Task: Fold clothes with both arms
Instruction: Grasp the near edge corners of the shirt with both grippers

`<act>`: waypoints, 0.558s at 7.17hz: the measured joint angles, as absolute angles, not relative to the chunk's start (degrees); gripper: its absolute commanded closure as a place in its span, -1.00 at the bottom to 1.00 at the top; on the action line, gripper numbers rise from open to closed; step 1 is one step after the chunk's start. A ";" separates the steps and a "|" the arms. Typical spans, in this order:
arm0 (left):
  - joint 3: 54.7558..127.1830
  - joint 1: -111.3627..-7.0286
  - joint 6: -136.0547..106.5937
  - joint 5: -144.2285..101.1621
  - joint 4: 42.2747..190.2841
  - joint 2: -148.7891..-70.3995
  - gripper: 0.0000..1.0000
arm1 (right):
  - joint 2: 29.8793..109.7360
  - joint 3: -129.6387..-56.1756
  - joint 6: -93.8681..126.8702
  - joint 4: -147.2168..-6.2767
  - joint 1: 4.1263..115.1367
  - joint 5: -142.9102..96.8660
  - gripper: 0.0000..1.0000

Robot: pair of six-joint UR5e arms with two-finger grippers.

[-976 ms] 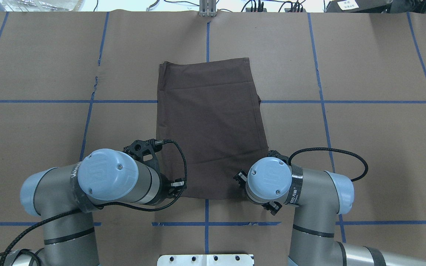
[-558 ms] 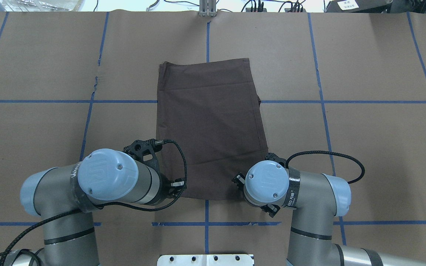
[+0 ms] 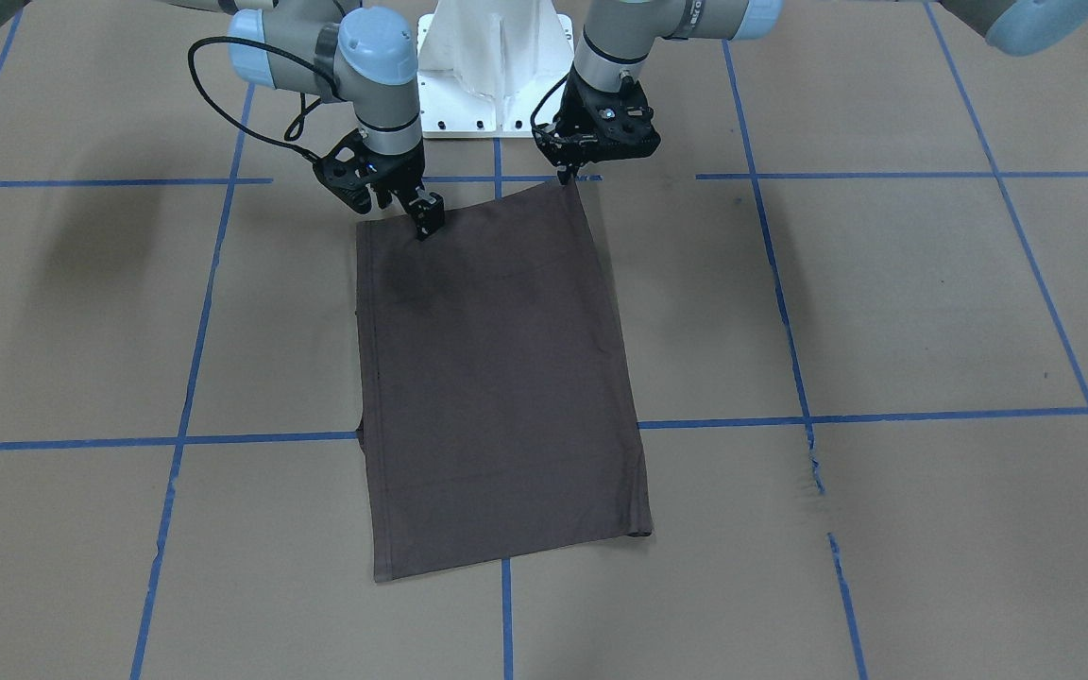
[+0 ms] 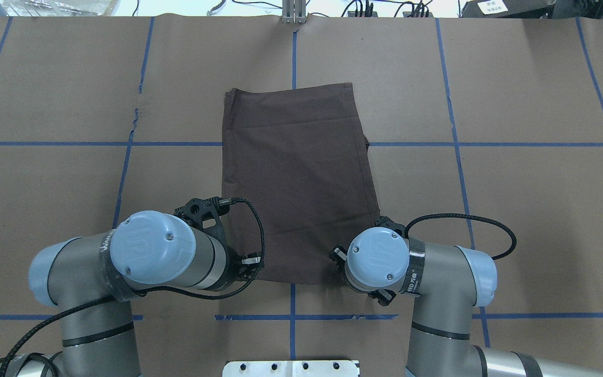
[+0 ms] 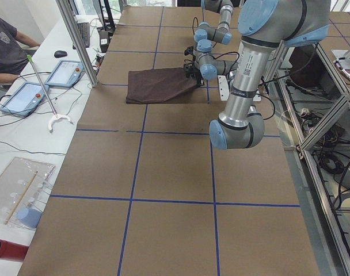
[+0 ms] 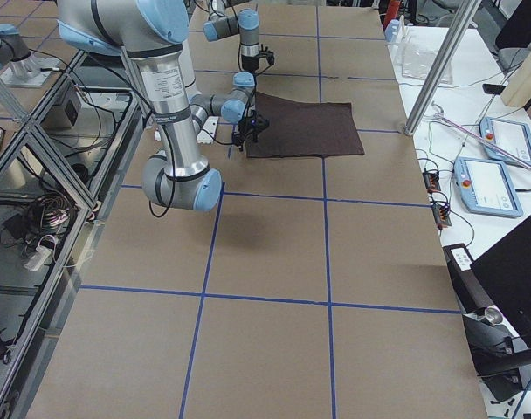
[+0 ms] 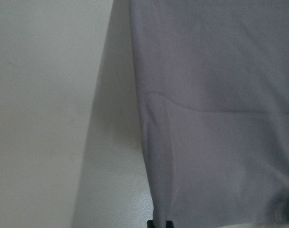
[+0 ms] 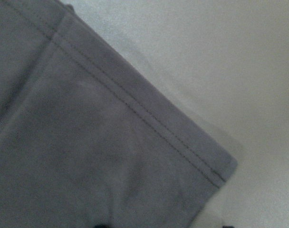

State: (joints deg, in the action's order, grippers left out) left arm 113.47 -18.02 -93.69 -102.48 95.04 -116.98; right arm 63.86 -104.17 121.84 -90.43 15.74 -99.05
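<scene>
The dark grey-brown T-shirt (image 3: 497, 378) lies folded into a long rectangle on the brown table, also in the overhead view (image 4: 299, 178). Its collar and lettering are hidden. My left gripper (image 3: 565, 178) is shut on the shirt's near left corner, which rises in a small peak. In the left wrist view a fabric ridge (image 7: 158, 156) runs to the closed tips. My right gripper (image 3: 409, 210) is open over the near right corner. The right wrist view shows the hemmed corner (image 8: 197, 156) between the spread tips. In the overhead view both wrists (image 4: 152, 248) (image 4: 377, 256) hide the grippers.
The white pedestal base (image 3: 497, 57) stands just behind the shirt's near edge. Blue tape lines (image 4: 45, 143) grid the table. An operator (image 5: 8, 52) sits by tablets (image 5: 68, 72) past the far table edge. A metal post (image 5: 77, 40) stands there.
My right wrist has shifted slightly left and toward the robot, over the shirt's near right corner. The left arm and the shirt have not visibly moved.
</scene>
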 measured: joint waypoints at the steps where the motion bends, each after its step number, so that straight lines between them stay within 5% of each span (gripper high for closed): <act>1: 113.47 -18.02 -93.69 -102.48 95.02 -116.98 1.00 | 63.86 -104.15 121.55 -90.46 15.74 -99.05 1.00; 4: 113.47 -18.02 -93.69 -102.48 95.03 -116.98 1.00 | 63.65 -104.48 121.30 -90.58 15.99 -99.10 1.00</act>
